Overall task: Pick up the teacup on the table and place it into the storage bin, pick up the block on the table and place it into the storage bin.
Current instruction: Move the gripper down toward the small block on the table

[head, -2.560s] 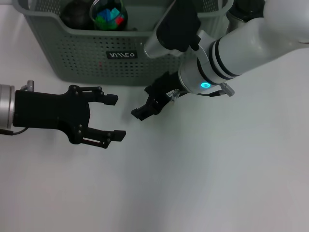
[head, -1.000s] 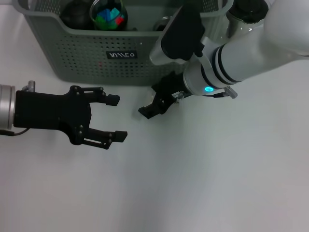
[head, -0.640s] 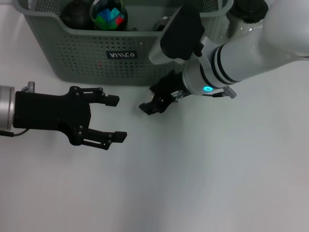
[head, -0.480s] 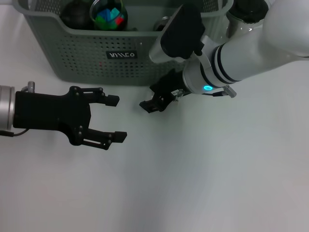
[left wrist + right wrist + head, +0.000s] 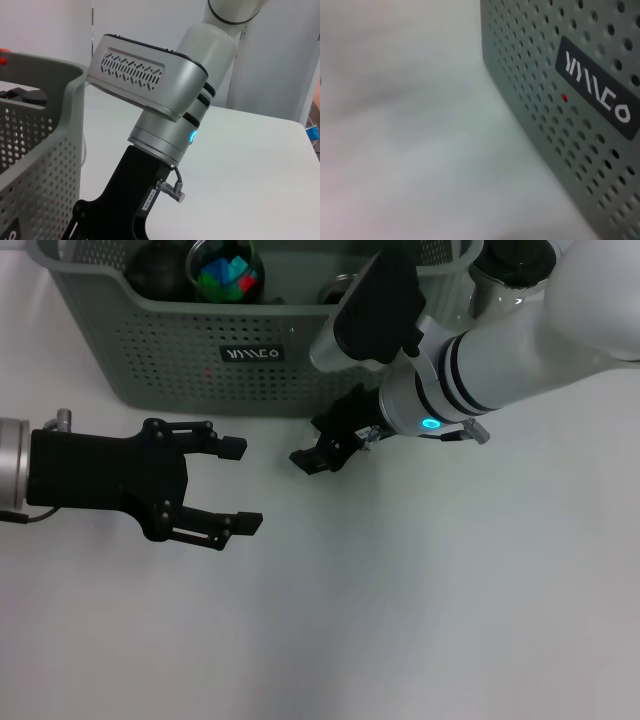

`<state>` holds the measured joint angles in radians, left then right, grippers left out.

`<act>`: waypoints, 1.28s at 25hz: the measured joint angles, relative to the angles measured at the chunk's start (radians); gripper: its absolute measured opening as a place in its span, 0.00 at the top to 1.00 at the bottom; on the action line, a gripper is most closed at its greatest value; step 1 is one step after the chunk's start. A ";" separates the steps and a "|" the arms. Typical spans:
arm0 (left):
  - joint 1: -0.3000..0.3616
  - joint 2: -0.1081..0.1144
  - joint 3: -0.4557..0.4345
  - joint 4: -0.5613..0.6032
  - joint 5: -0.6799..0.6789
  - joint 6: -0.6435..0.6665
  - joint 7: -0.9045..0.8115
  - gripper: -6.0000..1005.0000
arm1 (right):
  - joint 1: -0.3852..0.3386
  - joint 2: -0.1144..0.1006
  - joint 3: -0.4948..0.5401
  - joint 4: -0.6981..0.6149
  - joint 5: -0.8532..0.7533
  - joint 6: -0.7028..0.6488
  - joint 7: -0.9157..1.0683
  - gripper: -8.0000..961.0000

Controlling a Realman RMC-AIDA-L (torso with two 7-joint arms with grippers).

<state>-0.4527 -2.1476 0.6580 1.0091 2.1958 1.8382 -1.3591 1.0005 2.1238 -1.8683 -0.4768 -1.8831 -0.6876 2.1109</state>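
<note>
Grey-green perforated plastic, that's your storage bin [image 5: 250, 340], sitting at the far side of the white bench [image 5: 400, 590] with its black label [image 5: 252, 354] facing you. Inside you can spot a round container of colourful blocks [image 5: 226, 272] next to something dark and round [image 5: 158, 270]. Your left claw [image 5: 242, 485] hovers over the bench in front of the bin, fingers spread wide, holding nothing. Your right claw [image 5: 318, 455] hangs low just in front of the bin's near wall, right of the label; its fingers look close together, but you can't really tell if they're shut. Nothing visible in it.
</note>
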 joint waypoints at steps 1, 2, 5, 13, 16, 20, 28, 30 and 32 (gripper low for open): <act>0.000 0.000 0.000 0.000 0.000 0.000 0.000 0.12 | -0.001 0.000 0.000 0.000 0.000 0.003 0.000 0.37; 0.001 0.000 0.000 -0.001 0.000 0.001 0.000 0.12 | -0.001 0.001 0.000 0.000 0.000 0.005 0.000 0.37; 0.002 -0.001 0.000 -0.001 -0.001 0.001 0.000 0.12 | -0.002 0.001 -0.006 0.000 0.002 0.013 0.000 0.37; -0.001 -0.003 0.003 -0.001 -0.001 0.001 -0.002 0.12 | -0.002 0.001 -0.055 0.001 0.048 0.044 0.000 0.37; -0.004 -0.003 0.003 -0.001 -0.001 0.001 -0.002 0.12 | -0.002 0.001 -0.057 0.002 0.048 0.044 0.000 0.37; -0.004 -0.003 0.003 -0.001 -0.001 0.001 -0.002 0.12 | -0.002 0.001 -0.059 0.007 0.049 0.044 0.000 0.38; -0.004 -0.003 0.000 -0.001 -0.001 0.001 -0.002 0.12 | 0.003 0.001 -0.066 0.010 0.051 0.037 0.000 0.39; -0.004 -0.003 0.000 -0.001 -0.001 0.001 -0.002 0.12 | 0.005 0.001 -0.066 0.010 0.051 0.032 0.000 0.39; -0.004 -0.003 0.000 -0.001 -0.001 0.001 -0.002 0.12 | 0.006 0.001 -0.066 0.010 0.052 0.027 0.000 0.44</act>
<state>-0.4571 -2.1506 0.6581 1.0078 2.1951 1.8392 -1.3606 1.0064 2.1244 -1.9343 -0.4664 -1.8310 -0.6611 2.1107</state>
